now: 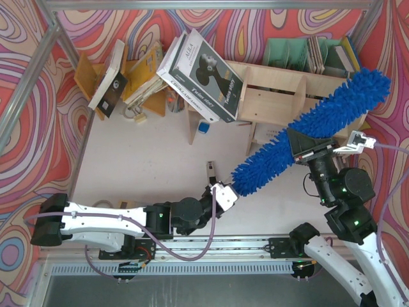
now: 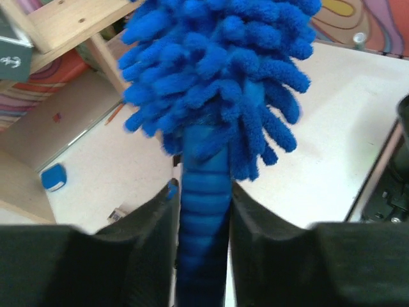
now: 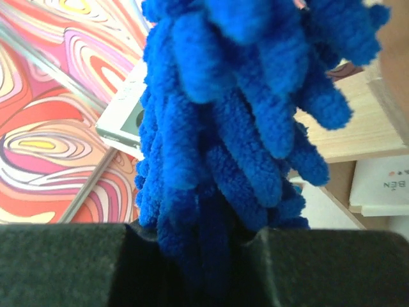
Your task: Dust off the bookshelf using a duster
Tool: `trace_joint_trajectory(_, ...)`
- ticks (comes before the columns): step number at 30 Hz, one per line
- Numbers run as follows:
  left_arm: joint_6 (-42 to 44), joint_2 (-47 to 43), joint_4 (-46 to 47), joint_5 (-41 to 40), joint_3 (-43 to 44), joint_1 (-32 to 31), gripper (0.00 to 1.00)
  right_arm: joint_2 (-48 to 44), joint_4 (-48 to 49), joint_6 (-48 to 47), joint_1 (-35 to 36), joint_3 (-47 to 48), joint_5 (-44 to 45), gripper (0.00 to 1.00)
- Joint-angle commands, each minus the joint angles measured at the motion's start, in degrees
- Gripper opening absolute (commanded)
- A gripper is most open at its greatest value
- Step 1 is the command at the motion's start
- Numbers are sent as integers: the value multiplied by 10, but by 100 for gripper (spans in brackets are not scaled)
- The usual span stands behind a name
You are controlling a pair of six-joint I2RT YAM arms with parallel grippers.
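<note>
Letters "BEN" show on a white cover (image 3: 382, 185) beneath a bookshelf (image 3: 358, 131) board; a white anchor marks a dark cover (image 2: 11, 51); lettering on the big book (image 1: 203, 75) includes the word "story"

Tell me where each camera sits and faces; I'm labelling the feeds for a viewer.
Top external: above and behind the arms, looking down on the bookshelf and duster; both arms show.
Left wrist: on the left arm, facing along the left gripper, shut on the duster's handle.
Right wrist: on the right arm, facing past the right gripper, closed around fluff, toward the bookshelf.
Shared: all views show the duster.
</note>
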Motion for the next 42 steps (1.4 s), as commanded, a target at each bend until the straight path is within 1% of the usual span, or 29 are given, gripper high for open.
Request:
trace_joint_trajectory(1,-24,-30,20,-88,-9,2,71,-22,-15,15,-3,1,64,15)
trace_joint_trajectory(2,-20,-36,18,-97,-11,2,95,-24,-26,24,-4,3,74,14)
trace_joint_trajectory(3,-18,-42,17,-109,-11,2,98,-26,-42,38,-3,5,87,13)
trace_joint_trajectory(6,-5,-62,14,-150,-15,2,98,-28,-103,92,-4,13,133,13)
trace_joint_trajectory(10,27,-96,25,-208,-25,3,98,-35,-186,188,-3,6,185,12)
trace_joint_trajectory(12,43,-115,28,-233,-30,4,98,-40,-221,237,-3,-5,204,10)
trace_joint_trajectory(17,69,-182,35,-278,-47,12,98,-48,-281,336,-3,-35,220,8)
trace_joint_trajectory(23,77,-262,39,-297,-80,29,98,-42,-329,415,-4,-81,212,8)
trace_joint_trajectory(28,68,-310,33,-316,-102,48,98,-52,-334,469,-3,-136,199,8)
trace_joint_trajectory(32,32,-328,-9,-333,-104,71,98,-48,-311,509,-4,-186,165,8)
trace_joint_trajectory(36,8,-342,-38,-337,-110,85,99,-32,-265,533,-3,-238,123,8)
trace_joint_trajectory(42,0,-357,-44,-342,-122,92,98,-7,-188,565,-3,-313,68,8)
